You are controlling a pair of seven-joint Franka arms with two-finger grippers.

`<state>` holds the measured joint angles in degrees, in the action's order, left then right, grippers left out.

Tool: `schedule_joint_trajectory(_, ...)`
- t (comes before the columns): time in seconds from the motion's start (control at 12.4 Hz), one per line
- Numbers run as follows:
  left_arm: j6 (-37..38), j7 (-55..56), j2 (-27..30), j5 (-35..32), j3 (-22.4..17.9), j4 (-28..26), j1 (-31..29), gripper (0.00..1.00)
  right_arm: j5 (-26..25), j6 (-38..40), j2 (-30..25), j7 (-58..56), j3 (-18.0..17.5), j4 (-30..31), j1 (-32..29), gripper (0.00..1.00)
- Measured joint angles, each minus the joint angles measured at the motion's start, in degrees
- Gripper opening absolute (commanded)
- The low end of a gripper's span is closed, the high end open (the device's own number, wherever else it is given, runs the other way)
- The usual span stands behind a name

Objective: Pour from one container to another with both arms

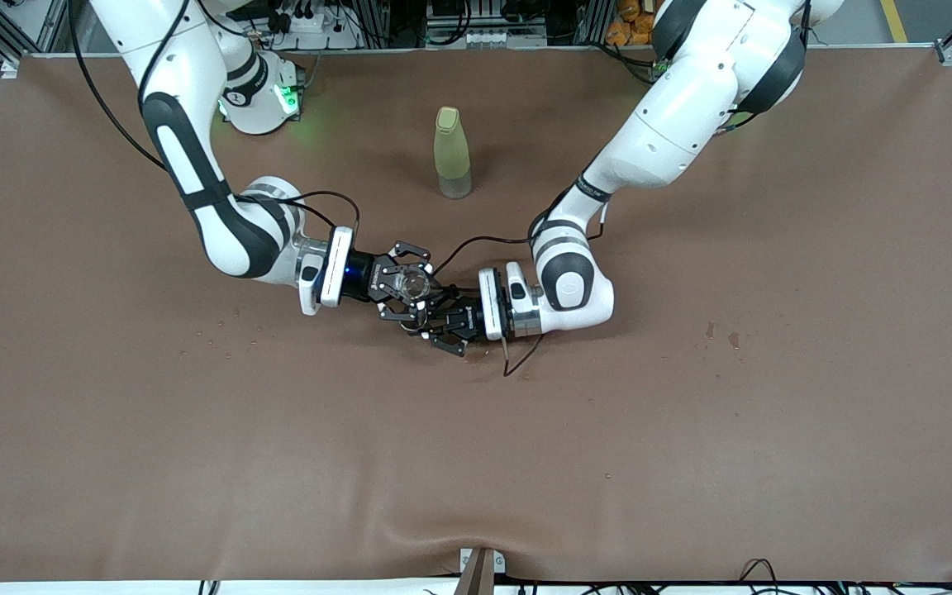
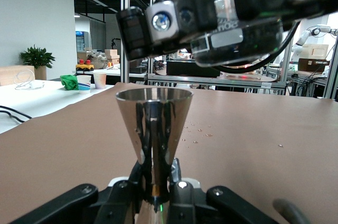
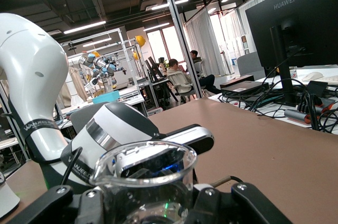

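Over the middle of the brown table (image 1: 691, 430), both claws meeting nose to nose, well clear of the tall yellow-green bottle (image 1: 452, 154) standing farther from the front camera, between the two arm bases. Right claw (image 1: 403, 285), reaching in from the right arm's end, clamped around the tiny clear glass cup (image 1: 411, 284); cup rim facing up toward the front camera, black fingers (image 1: 410, 249) wrapped close about it. Same glass cup (image 3: 142, 182) filling the foreground of the right wrist view, upright, round rim with a small pouring lip, dark finger links (image 3: 47, 203) pressed in at both sides. Left claw (image 1: 443, 324), coming from the left arm's end, closed on the thin stem of the small shiny metal cup (image 2: 153, 129); in the left wrist view, cone-shaped bowl standing upright, wide rim on top, stem pinched between black fingers (image 2: 121, 195) at its foot. Metal cup largely hidden under claw parts in the front view. Right claw (image 2: 211, 12) hanging just above the metal cup's rim in the left wrist view, close but apart from it. Small droplets and dark spots (image 1: 720, 335) scattered on the table surface, some near the claws, some toward the left arm's end. Loose black cable (image 1: 521, 355) drooping from the left wrist onto the table.
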<state>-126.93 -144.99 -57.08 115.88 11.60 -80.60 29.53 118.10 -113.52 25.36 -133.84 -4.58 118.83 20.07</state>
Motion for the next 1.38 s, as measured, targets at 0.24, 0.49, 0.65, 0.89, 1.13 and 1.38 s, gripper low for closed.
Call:
schedule_joint_trajectory(0.24,0.0,0.0,0.0,0.0,0.0,0.0,0.0,0.0,0.0,0.1,-0.8,2.7,0.0,0.0,0.0,0.0)
schedule_joint_trajectory(0.49,0.0,0.0,0.0,0.0,0.0,0.0,-0.2,0.0,0.0,0.0,-2.0,4.8,0.0,0.2,0.0,0.0)
schedule_joint_trajectory(0.65,0.0,0.0,0.0,0.0,0.0,0.0,-0.4,0.0,0.0,-0.1,-2.3,5.5,0.0,0.5,0.0,0.0)
schedule_joint_trajectory(0.89,0.0,0.0,0.1,0.0,0.0,0.0,-0.4,0.0,0.0,-0.1,-2.5,8.8,0.0,1.3,0.0,0.0)
schedule_joint_trajectory(1.13,0.0,0.0,0.1,0.0,0.0,0.0,-0.4,0.0,0.0,-0.1,-3.2,13.4,0.0,2.0,0.0,0.0)
schedule_joint_trajectory(1.38,0.0,0.0,0.2,0.0,0.0,0.0,-0.4,0.0,0.0,-0.1,-3.7,17.3,0.0,2.6,0.0,0.0)
